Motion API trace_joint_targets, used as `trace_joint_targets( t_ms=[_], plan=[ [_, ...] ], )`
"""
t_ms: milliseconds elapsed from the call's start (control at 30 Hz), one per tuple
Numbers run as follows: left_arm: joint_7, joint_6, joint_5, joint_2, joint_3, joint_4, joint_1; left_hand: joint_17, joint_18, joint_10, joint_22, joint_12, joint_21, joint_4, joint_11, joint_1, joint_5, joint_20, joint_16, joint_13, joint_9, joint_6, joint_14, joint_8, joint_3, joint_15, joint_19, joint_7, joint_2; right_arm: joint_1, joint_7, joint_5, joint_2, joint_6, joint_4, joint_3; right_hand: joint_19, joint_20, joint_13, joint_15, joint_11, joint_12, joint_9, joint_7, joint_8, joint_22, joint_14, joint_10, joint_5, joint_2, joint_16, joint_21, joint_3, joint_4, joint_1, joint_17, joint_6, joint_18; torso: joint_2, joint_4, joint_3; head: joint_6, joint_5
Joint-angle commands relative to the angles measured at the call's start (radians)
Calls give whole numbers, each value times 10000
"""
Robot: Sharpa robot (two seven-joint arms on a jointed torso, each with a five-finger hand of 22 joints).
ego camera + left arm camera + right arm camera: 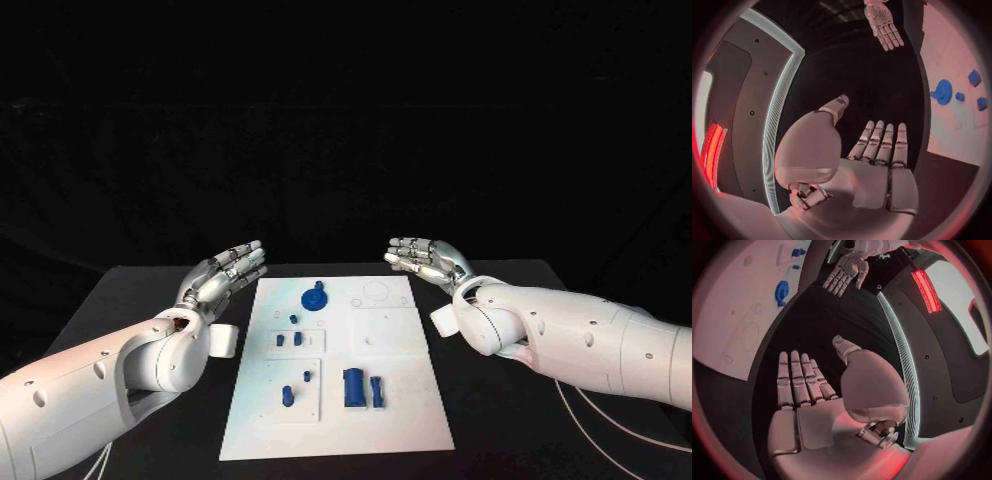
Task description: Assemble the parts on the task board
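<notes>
The white task board (411,400) lies in the middle of the black table. On it sit a blue round gear-like part (313,298) near the far end, small blue pieces (290,340) at mid-left, and a blue cylinder (353,386) with slimmer pieces (378,391) near the front. My left hand (224,272) hovers palm inward beside the board's far left corner, fingers spread, holding nothing. My right hand (427,258) hovers palm inward at the far right corner, also empty. The left wrist view shows the left hand's palm (873,170) and the blue round part (943,92); the right wrist view shows the right hand's palm (811,405).
The black table (144,300) extends on both sides of the board. Round recesses (378,293) and square outlines mark the board's right half. A pale strip (779,100) runs along the edge of my grey body panel in the left wrist view.
</notes>
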Motion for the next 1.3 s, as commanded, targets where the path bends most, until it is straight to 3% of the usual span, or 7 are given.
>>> trace_joint_targets(
  t_ms=[33, 67, 100, 133, 333, 567, 1300],
  plan=[
    [24, -344, -4, 33, -26, 162, 35, -398, -750, -4417, -656, -935, -709, -536, -1053, -3541, -1122, -1491, -1641, -326, -724, -3758, -3276, -1831, -2724, -1025, -3376, -1023, 998, -61, 95, 207, -34, -395, 287, 91, -4490, -1271, -1051, -710, -899, -701, -1957, -1192, -1172, -3459, -4890, -5151, -420, 660, -1527, -317, -2715, -577, -3408, -1640, -4157, -967, -77, -64, 49, 113, 176],
    [32, -482, 2, 41, -40, 216, 47, -398, -750, -4417, -656, -935, -709, -536, -1053, -3840, -1122, -1491, -1641, -326, -724, -3758, -3276, -1831, -2724, -1025, -3376, -1023, 998, -86, 133, 307, -51, -533, 402, 136, -4490, -1271, -1051, -710, -899, -701, -1957, -1192, -1172, -3459, -4890, -5151, -420, 660, -1527, -317, -2715, -577, -10686, -1640, -4157, -967, -107, -85, 69, 160, 245],
    [41, -640, 9, 49, -56, 279, 62, -398, -750, -4417, -656, -935, -709, -536, -1053, -4131, -1122, -1491, -1641, -326, -724, -3758, -3276, -1831, -2724, -1025, -3376, -1023, 998, -114, 178, 424, -71, -693, 535, 188, -4490, -1271, -1051, -710, -899, -701, -1957, -1192, -1172, -3459, -4890, -5151, -420, 660, -1527, -317, -2715, -577, -10686, -1640, -4157, -967, -143, -109, 92, 215, 325],
    [51, -817, 17, 58, -74, 350, 78, -398, -750, -4417, -656, -935, -709, -536, -1053, -11159, -1122, -1491, -1641, -326, -724, -3758, -3276, -1831, -2724, -1025, -3376, -1023, 998, -146, 227, 552, -92, -869, 682, 245, -4490, -1271, -1051, -710, -899, -701, -1957, -1192, -1172, -3459, -4890, -5151, -420, 660, -1527, -317, -2715, -577, -10686, -1640, -4157, -967, -181, -136, 117, 275, 413],
    [136, -2304, 83, 137, -225, 941, 216, -398, -750, -4417, -656, -935, -709, -536, -1053, -11159, -1122, -1491, -1641, -326, -724, -3758, -3276, -1831, -2724, -1025, -3376, -1023, 998, -402, 629, 1596, -269, -2302, 1877, 709, -4490, -1271, -1051, -710, -899, -701, -1957, -1192, -1172, -3459, -4890, -5151, -420, 660, -1527, -317, -2715, -577, -10686, -1640, -4157, -967, -348, -252, 226, 534, 792],
    [242, -4139, 164, 234, -412, 1672, 386, -398, -750, -4417, -656, -935, -709, -536, -1053, -11159, -1122, -1491, -1641, -326, -724, -3758, -3276, -1831, -2724, -1025, -3376, -1023, 998, -626, 982, 2513, -425, -3560, 2926, 1116, -4490, -1271, -1051, -710, -899, -701, -1957, -1192, -1172, -3459, -4890, -5151, -420, 660, -1527, -317, -2715, -577, -10686, -1640, -4157, -967, -373, -269, 243, 573, 848],
    [284, -4882, 197, 274, -487, 1967, 455, -398, -750, -4417, -656, -935, -709, -536, -1053, -11159, -1122, -1491, -1641, -326, -724, -3758, -3276, -1831, -2724, -1025, -3376, -1023, 998, -666, 1044, 2676, -452, -3784, 3113, 1189, -4490, -1271, -1051, -710, -899, -701, -1957, -1192, -1172, -3459, -4890, -5151, -420, 660, -1527, -317, -2715, -577, -10686, -1640, -4157, -967, -373, -269, 243, 573, 848]
  ],
)
